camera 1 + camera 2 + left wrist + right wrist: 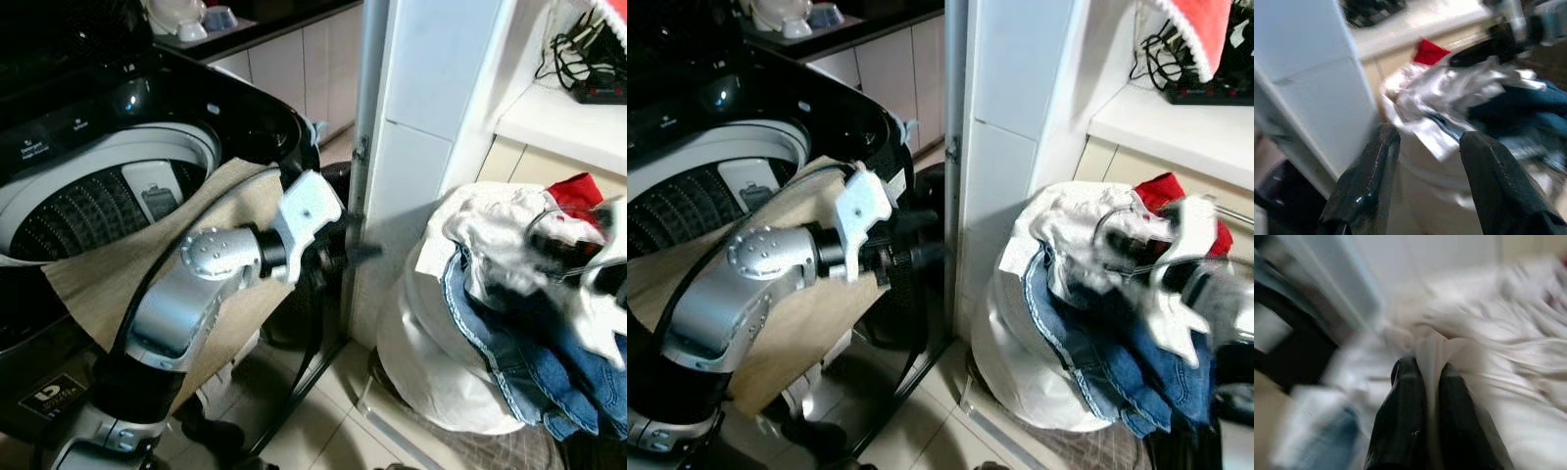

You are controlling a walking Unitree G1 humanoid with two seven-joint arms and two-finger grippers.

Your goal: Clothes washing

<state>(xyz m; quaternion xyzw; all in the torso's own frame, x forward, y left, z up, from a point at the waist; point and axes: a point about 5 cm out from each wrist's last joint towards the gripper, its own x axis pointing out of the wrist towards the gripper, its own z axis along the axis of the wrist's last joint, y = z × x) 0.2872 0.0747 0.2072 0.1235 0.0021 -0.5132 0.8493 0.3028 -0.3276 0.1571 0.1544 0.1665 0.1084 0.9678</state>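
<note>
Your right claw (1422, 377) pinches a soft white cotton garment (1484, 352) that looks light and floppy; grip bunched folds. Left claw (1425, 171) hangs parted.

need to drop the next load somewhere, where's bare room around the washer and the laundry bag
Bare floor tiles lie between the washer and the white laundry bag. The drum opening is partly free behind the beige cloth. The bag top is piled with jeans and white cloth, where the right gripper pinches.
</note>
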